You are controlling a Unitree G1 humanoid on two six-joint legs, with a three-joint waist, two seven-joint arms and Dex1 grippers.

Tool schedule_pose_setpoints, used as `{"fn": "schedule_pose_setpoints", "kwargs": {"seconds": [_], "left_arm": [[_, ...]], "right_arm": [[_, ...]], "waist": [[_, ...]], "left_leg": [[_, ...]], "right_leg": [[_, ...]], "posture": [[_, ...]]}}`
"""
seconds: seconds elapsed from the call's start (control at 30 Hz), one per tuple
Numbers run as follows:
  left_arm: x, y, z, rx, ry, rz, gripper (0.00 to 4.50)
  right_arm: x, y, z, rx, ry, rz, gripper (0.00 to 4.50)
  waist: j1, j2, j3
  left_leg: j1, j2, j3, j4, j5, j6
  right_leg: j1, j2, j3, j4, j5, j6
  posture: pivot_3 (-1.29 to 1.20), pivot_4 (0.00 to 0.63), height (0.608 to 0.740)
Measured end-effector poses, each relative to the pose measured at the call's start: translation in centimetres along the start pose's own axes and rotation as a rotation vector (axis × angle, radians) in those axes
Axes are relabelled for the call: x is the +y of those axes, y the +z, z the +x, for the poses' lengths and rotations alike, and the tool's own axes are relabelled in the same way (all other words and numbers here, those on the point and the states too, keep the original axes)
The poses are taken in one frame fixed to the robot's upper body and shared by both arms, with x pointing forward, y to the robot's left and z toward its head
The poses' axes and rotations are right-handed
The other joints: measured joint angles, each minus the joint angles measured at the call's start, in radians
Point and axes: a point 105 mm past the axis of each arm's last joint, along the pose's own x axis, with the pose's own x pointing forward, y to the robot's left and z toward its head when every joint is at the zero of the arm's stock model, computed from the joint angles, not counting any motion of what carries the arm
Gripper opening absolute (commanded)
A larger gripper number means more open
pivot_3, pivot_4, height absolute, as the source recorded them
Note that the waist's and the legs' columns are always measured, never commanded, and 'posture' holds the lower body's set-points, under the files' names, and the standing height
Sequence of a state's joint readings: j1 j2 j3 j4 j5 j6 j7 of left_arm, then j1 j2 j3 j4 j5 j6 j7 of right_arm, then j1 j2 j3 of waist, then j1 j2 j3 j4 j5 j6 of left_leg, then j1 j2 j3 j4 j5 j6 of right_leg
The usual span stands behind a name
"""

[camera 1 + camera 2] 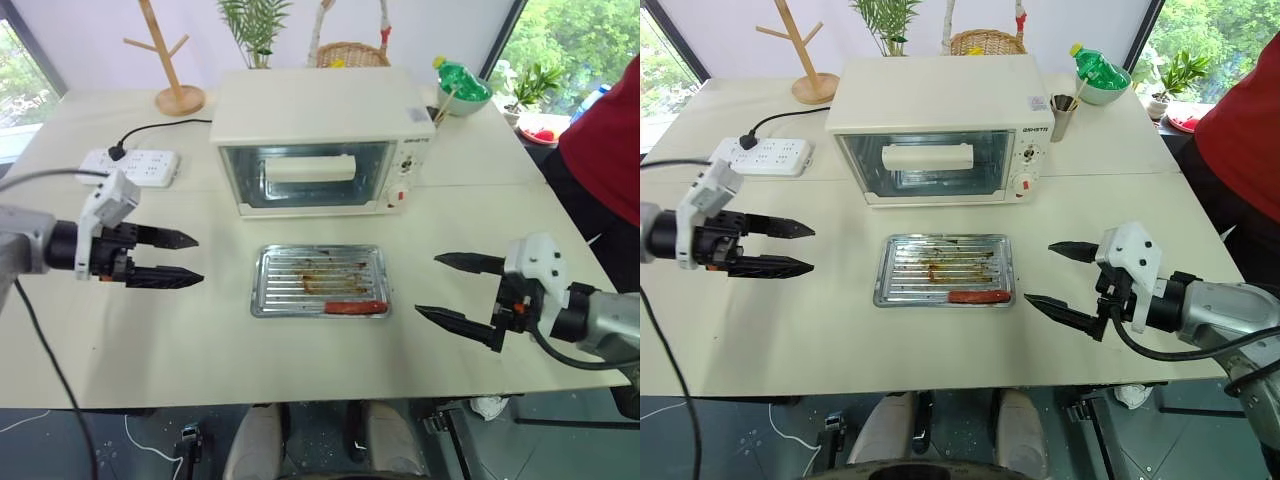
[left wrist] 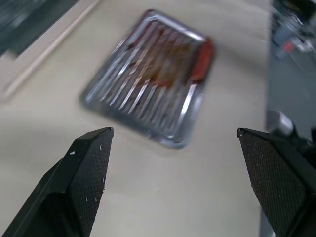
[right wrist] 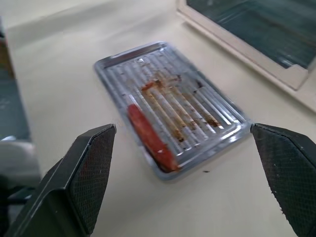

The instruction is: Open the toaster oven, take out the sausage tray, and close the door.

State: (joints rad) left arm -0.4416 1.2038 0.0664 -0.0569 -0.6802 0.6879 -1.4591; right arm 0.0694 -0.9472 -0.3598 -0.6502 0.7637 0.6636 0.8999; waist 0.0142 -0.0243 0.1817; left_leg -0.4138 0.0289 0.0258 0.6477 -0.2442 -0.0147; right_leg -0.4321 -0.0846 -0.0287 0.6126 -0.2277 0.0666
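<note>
The left gripper (image 1: 190,258) and right gripper (image 1: 440,287) hover released and empty either side of the sausage tray (image 1: 320,281), which lies flat on the surface (image 1: 200,340). Just behind it stands the toaster oven (image 1: 322,138), its door (image 1: 306,176) shut

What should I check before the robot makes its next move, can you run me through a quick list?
1. Oven door shut: ok, it stands upright against the front.
2. Tray out of the oven: ok, it lies flat on the table in front of the oven.
3. Sausage still on the tray: ok, along its near edge.
4. Left gripper empty: ok, open and off to the tray's left.
5. Right gripper empty: ok, open and off to the tray's right.
6. Oven switched off: cannot tell.
</note>
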Motion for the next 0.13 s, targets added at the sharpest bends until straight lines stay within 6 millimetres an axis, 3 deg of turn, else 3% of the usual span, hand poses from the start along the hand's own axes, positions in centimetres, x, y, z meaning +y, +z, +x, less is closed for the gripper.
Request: {"fn": "schedule_pose_setpoints", "kwargs": {"seconds": [0.13], "left_arm": [[-0.91,0.41,0.2,0.025,-0.053,0.058,4.21]], "right_arm": [[0.25,0.0,0.03,0.018,0.043,0.0,4.5]], "waist": [[-0.001,-0.001,0.001]], "left_leg": [[0.0,0.0,-0.001,0.001,0.0,0.0]], "right_leg": [[0.0,0.004,-0.001,0.001,0.0,0.001]], "posture": [[0.0,0.15,0.74]]}}
